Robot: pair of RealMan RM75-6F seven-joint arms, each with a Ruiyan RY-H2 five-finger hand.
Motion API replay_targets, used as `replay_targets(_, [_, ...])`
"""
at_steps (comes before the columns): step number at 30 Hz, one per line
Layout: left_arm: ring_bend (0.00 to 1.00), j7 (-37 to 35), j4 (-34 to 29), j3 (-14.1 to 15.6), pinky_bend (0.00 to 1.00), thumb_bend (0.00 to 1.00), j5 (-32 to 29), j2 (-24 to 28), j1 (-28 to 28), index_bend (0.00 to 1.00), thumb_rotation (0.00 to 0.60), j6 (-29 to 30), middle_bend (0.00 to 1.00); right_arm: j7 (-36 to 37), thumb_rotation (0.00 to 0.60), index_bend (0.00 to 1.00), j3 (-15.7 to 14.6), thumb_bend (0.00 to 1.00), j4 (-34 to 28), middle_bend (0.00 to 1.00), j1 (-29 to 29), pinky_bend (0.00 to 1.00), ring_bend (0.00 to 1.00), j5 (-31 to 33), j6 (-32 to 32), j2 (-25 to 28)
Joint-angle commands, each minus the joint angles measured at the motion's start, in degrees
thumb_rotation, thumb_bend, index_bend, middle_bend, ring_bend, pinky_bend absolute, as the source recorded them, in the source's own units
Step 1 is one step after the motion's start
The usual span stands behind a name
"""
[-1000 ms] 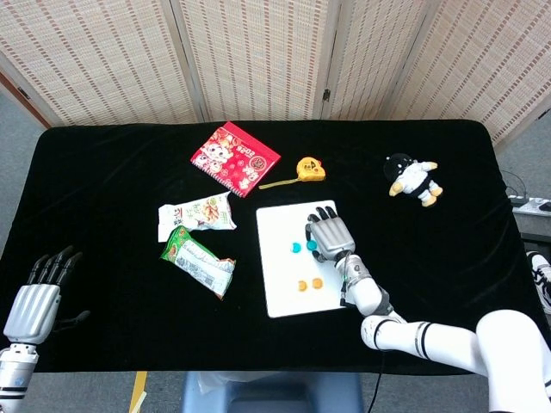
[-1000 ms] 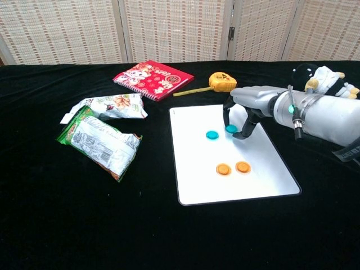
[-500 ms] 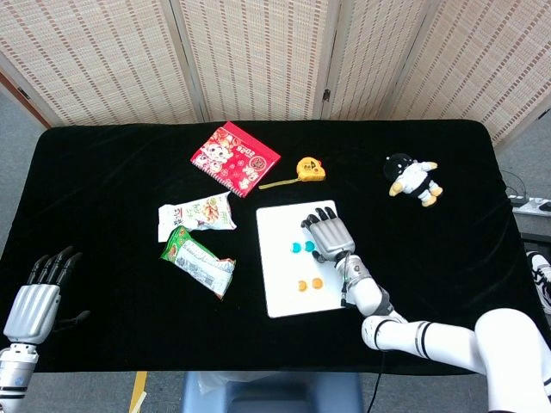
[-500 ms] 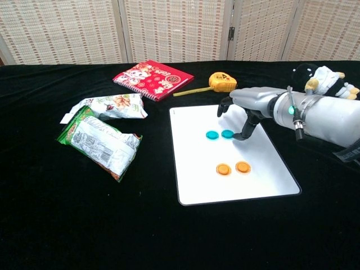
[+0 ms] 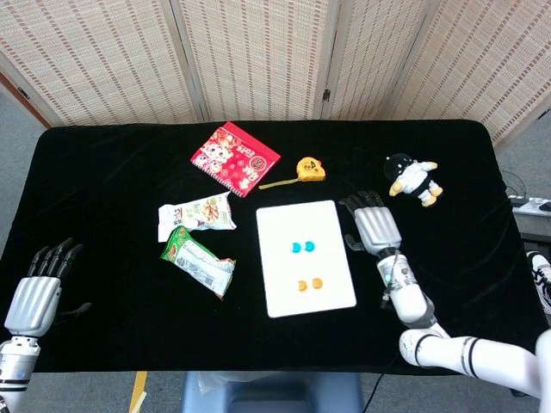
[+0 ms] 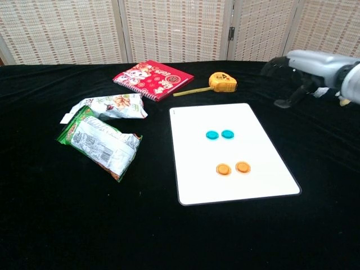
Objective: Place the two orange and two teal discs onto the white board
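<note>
All four discs lie on our white board (image 5: 306,258); our right hand (image 5: 372,225) (fingers spread, empty) hovers just right of it.

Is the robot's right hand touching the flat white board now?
Apart. In the head view, the right hand sits beside the flat white board, with black tablecloth showing between them.

Right hand (image 5: 374,225) empty, fingers spread, right of centre on the table, left hand (image 5: 36,296) empty, fingers apart, at its front-left corner
</note>
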Motion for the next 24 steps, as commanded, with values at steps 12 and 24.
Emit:
replay_targets(12, [0.1, 5.0, -3.8, -2.5, 0.0, 0.15, -2.7, 0.0, -0.7, 0.05, 0.6, 1.1, 0.05, 15.7, 0.6, 0.0, -9.9, 0.27, -10.2, 0.0, -20.2, 0.0, 0.0, -21.7, 16.9, 17.5])
replay_targets(24, [0.1, 7.5, -6.5, -1.0, 0.0, 0.15, -2.0, 0.0, 1.6, 0.05, 0.6, 4.2, 0.05, 19.9, 0.6, 0.0, -13.6, 0.27, -9.3, 0.0, -30.0, 0.0, 0.0, -27.9, 24.0, 17.9])
